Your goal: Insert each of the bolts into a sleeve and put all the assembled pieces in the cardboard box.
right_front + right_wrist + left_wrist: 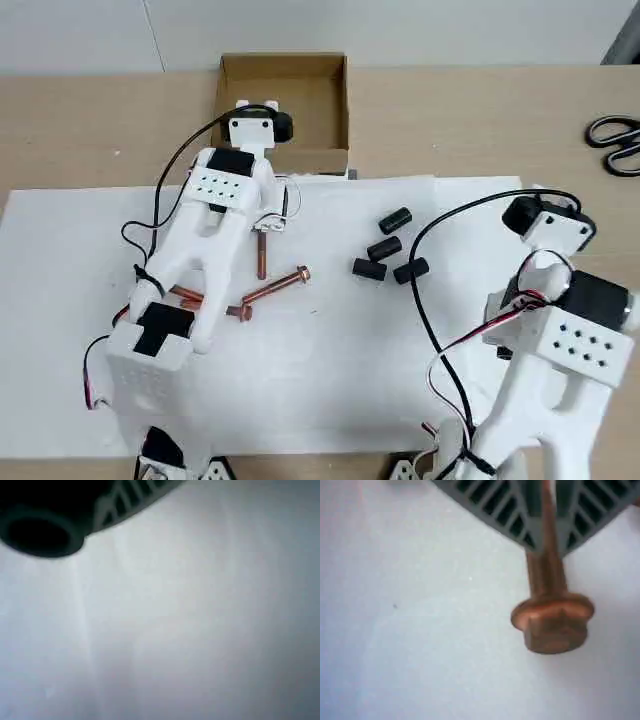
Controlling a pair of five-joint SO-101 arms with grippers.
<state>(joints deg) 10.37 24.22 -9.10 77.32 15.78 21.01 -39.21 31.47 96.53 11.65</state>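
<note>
while the left tool [547, 527] is clamped on the shank of a copper-coloured bolt [552, 622], the bolt's flanged hex head sticks out free of the jaws above the white paper [330, 390]. in the high view this bolt sits left of centre, pointing up and down the frame; whether it is lifted off the paper cannot be told. the right tool [80, 507] appears closed on a black sleeve [40, 532], its open bore facing the camera.

three loose bolts [275, 287] lie just below and to the left of the held one. four loose sleeves [384, 247] cluster right of centre, well apart from the bolts. the cardboard box [335, 100] stands at upper centre on the worktop [450, 120]. scissors [615, 140] lie at the upper right edge.

the bolt looks like stiff, fairly heavy metal with a smooth shank, so it could pivot in a loose grip. a firm hold near the head leaves the plain end free. the sleeve looks light, rigid and round, likely to roll; it is best pinched across its outer wall with the bore unblocked.
</note>
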